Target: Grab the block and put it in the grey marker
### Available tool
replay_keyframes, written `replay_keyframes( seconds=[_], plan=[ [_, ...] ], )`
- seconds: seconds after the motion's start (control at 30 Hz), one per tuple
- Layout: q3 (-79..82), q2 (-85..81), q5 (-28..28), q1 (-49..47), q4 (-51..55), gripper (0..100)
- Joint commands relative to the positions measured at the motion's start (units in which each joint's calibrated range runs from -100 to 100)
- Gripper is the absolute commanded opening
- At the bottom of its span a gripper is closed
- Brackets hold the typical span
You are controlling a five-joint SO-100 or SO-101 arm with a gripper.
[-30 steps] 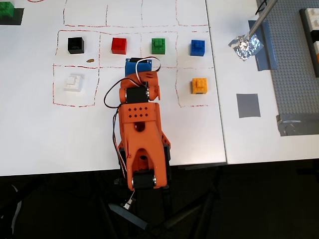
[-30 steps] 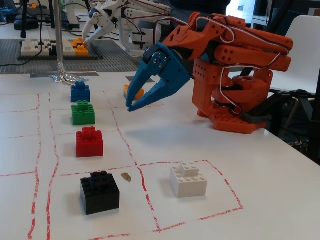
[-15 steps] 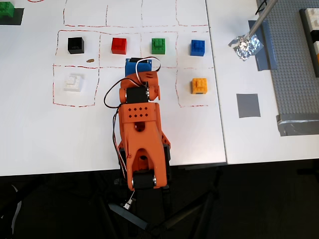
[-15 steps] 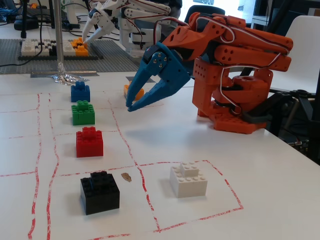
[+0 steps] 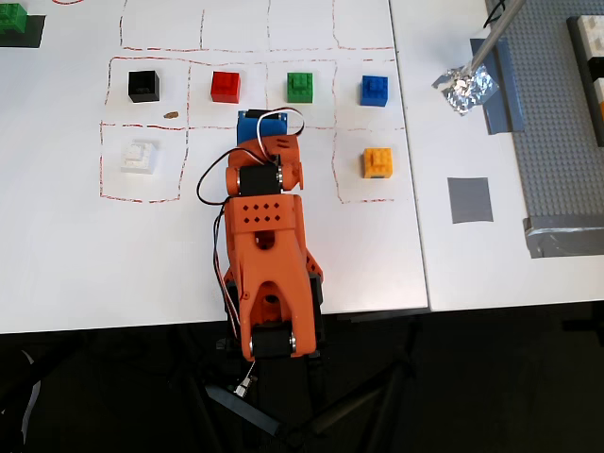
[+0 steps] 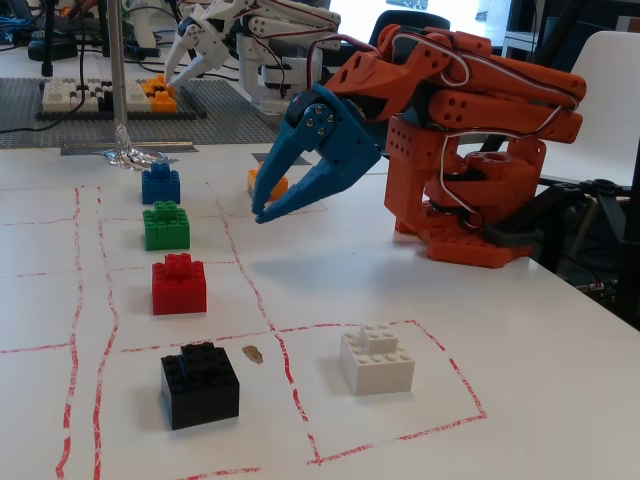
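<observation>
While nearest the fixed camera, the small black studded toy block (image 6: 199, 383) sits untouched in its red-outlined cell on the white table (image 6: 520, 400), white block (image 6: 376, 358) in the next cell. Further back, the blue two-finger gripper (image 6: 262, 213) hangs above the table, fingertips nearly together, holding nothing. Overhead, the flat grey tape square marker (image 5: 469, 199) lies far right, well apart from the black block (image 5: 143, 85).

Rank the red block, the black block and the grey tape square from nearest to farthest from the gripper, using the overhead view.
Measured from the gripper in the overhead view:
1. Red block, just up and left of it.
2. Black block, farther left, at the end of the same row.
3. Grey tape square, far right, beyond the drawn grid.
</observation>
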Motion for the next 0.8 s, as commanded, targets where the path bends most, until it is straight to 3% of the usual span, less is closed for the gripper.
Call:
replay_keyframes(
  seconds=[0.0,0.53,0.77],
  plan=[
    [0.90,-0.94,0.78,-0.88,-1.55,1],
    [0.90,-0.94,1.90,-2.21,-1.55,0],
    [-4.72,1.99,5.86,-3.44,-1.63,0]
  ],
)
